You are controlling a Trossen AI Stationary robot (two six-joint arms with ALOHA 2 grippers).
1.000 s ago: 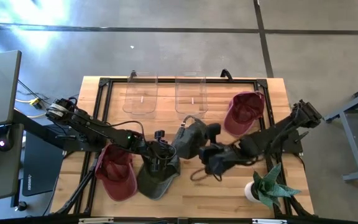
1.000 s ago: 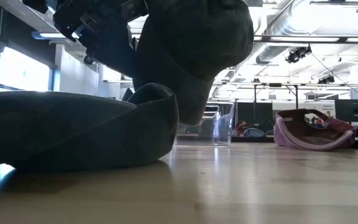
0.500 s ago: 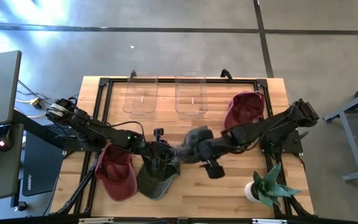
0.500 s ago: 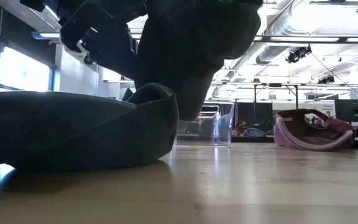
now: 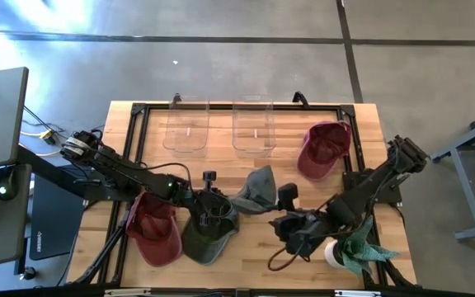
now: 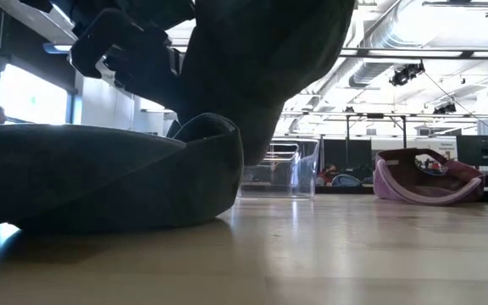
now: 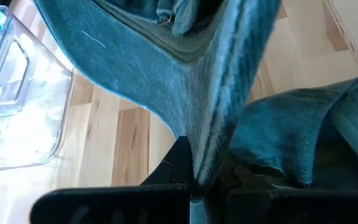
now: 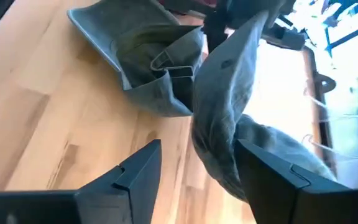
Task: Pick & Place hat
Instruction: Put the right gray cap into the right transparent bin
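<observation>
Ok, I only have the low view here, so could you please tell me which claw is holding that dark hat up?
Observer: The left claw is shut on the lifted grey hat, pinching its edge.
Operator: Thanks, and where is the right claw?
Observer: The right claw is open, with that hat just ahead of it.
Operator: And what lies underneath?
Observer: A second grey hat lies on the table beside a maroon hat.

right gripper: pulled back from the grey hat, now near the potted plant
right jaws: narrower than before
</observation>
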